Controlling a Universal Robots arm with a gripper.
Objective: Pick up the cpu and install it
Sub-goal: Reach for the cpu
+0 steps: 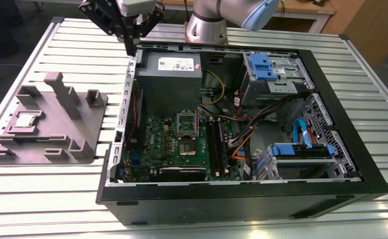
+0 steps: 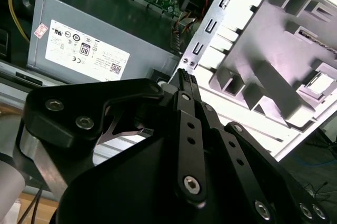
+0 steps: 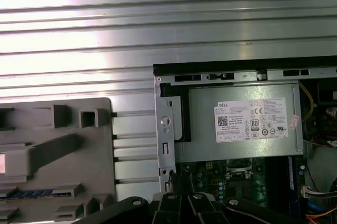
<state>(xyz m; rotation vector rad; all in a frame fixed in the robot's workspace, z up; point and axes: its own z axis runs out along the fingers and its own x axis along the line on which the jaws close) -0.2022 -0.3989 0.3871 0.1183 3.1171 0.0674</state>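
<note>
Over the edge of the computer case [image 1: 247, 204], by the power supply [image 1: 170, 77], my gripper [image 1: 131, 51] hangs, jaws closed on nothing. The cpu [image 1: 25, 120] lies on the grey fixture [image 1: 61, 135].

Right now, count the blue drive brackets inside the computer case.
2. One blue bracket sits farther back on the exterior view's right; the other bracket lies nearer, same side. More may be hidden.

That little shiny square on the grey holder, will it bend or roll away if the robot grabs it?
Probably neither. The cpu looks flat and square with a metal top, so it should stay stiff and not roll. Being thin and small, it is likely light, and its smooth top could slip from a loose grip.
</note>
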